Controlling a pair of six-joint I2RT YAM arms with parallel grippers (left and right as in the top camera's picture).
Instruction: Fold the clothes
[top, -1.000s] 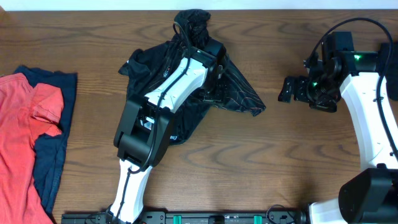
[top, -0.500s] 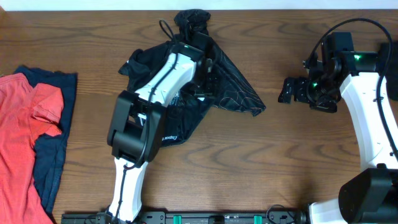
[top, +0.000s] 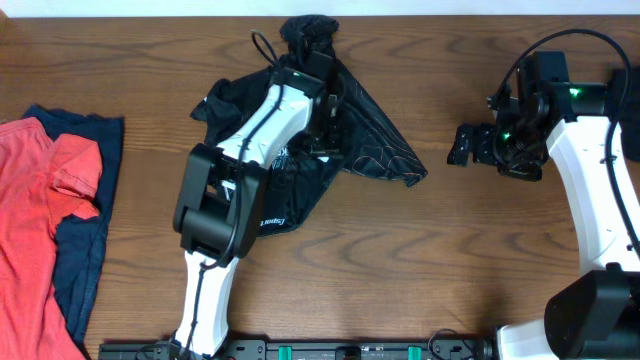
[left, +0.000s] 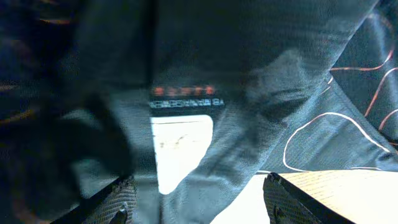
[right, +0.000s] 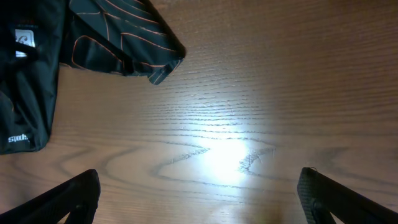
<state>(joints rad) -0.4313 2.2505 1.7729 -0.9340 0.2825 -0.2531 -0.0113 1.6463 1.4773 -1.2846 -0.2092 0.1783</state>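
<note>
Thin matt cloth jersey (top: 385, 150), glossy grained wood table (top: 450, 260)

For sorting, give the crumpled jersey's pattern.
The jersey is black with fine wavy lines, clearest in the right wrist view.

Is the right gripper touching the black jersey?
No, the right gripper stands open over bare table, clear of the black jersey's corner.

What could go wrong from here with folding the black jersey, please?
The black jersey lies bunched, so the left gripper, open among overlapping layers, may pinch several at once. The right gripper hangs open over bare table, apart from the jersey; a one-sided pull might drag it, not spread it.
</note>
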